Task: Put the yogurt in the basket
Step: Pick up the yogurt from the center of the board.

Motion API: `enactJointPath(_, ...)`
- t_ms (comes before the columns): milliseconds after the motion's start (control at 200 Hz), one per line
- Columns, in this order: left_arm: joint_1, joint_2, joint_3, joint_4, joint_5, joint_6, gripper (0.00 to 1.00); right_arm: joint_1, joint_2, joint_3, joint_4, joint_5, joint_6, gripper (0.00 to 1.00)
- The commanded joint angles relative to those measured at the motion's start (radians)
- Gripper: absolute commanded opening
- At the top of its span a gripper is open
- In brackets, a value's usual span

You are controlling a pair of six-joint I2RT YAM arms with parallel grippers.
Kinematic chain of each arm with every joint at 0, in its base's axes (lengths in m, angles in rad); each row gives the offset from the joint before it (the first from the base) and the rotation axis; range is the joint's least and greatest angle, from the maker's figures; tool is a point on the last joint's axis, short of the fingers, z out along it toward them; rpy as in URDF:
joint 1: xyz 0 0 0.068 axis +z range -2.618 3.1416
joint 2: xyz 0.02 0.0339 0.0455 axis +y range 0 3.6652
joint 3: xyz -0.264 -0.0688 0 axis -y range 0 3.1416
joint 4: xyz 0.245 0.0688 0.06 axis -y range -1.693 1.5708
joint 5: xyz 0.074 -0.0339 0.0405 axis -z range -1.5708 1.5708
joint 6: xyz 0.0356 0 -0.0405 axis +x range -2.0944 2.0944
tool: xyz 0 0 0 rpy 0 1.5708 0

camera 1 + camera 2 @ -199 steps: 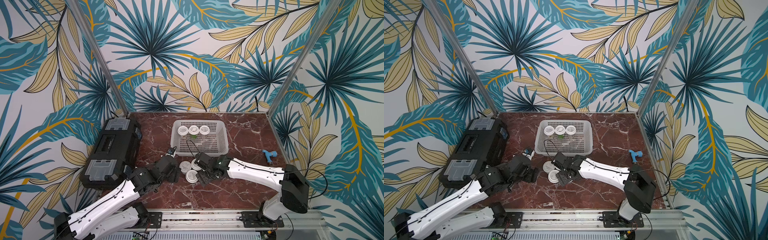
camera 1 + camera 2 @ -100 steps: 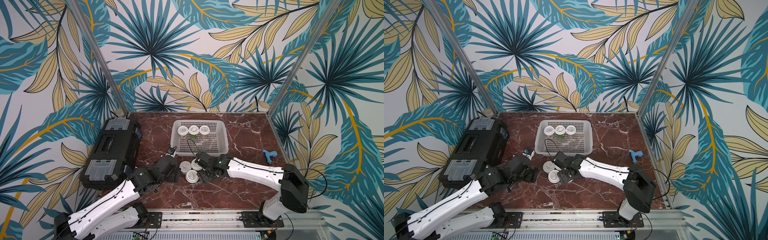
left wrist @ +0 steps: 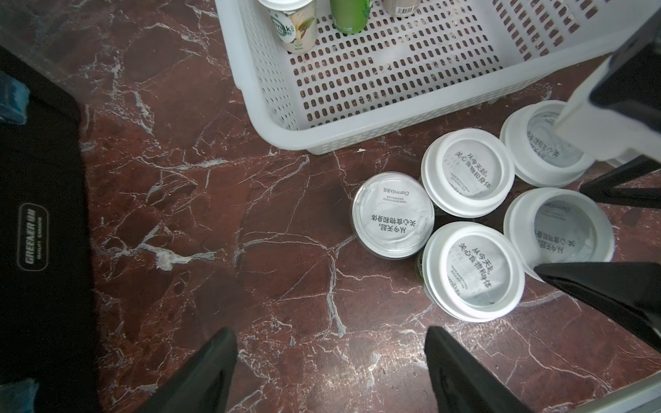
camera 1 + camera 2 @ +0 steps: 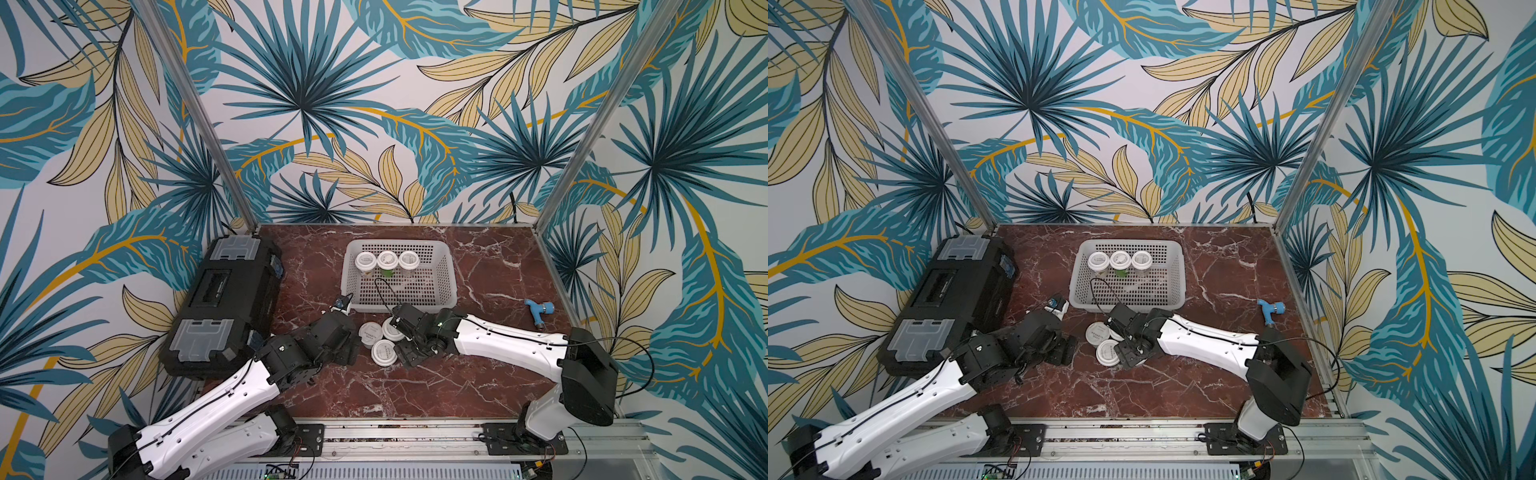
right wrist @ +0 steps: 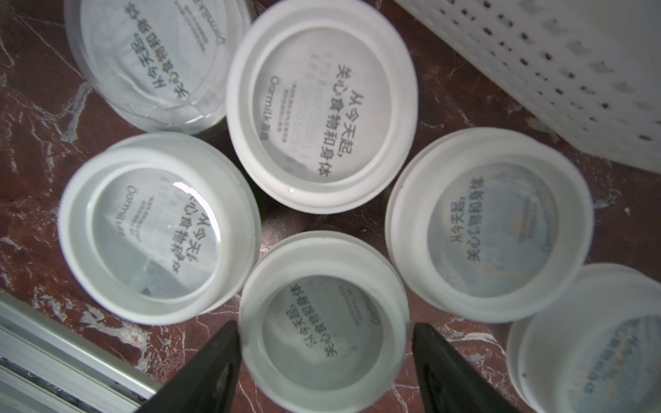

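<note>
Three yogurts [image 4: 387,261] sit in the basket [image 4: 428,306], and six are bunched on the tabletop [image 4: 415,390] just in front. Right end effector [image 5: 325,324] straddles one, can't tell if it's clamped. The left end effector [image 3: 329,343] is apart and empty. Next up, I'd guess: firm grip, lift over the rim.

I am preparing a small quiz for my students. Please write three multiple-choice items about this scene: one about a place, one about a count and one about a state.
1. Where is the black case?
A) left of the basket
B) inside the basket
C) right of the basket

2. How many yogurt cups stand inside the basket?
A) one
B) three
C) six

3. How is the left tool?
A) shut on a cup
B) holding the basket
C) open and empty

Answers: 1 A, since the case lies beside the basket on the left side. 2 B, since three lids stand in a row along the far wall. 3 C, since the tool is spread wide with no cup inside it.
</note>
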Motion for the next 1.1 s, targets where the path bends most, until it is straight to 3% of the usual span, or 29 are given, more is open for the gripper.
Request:
enactJointPath(0, 0.003, -0.006, 0.021, -0.016, -0.013, 0.002, 0.86, -0.003, 0.003, -0.023, -0.001, -0.01, -0.007, 0.8)
enactJointPath(551, 0.003, -0.003, 0.019, -0.016, -0.014, 0.002, 0.86, -0.004, -0.006, -0.044, 0.002, -0.035, -0.01, 0.71)
enactJointPath(1097, 0.003, 0.001, 0.027, -0.021, -0.011, 0.002, 0.86, -0.007, -0.207, -0.059, -0.127, -0.058, -0.052, 0.7)
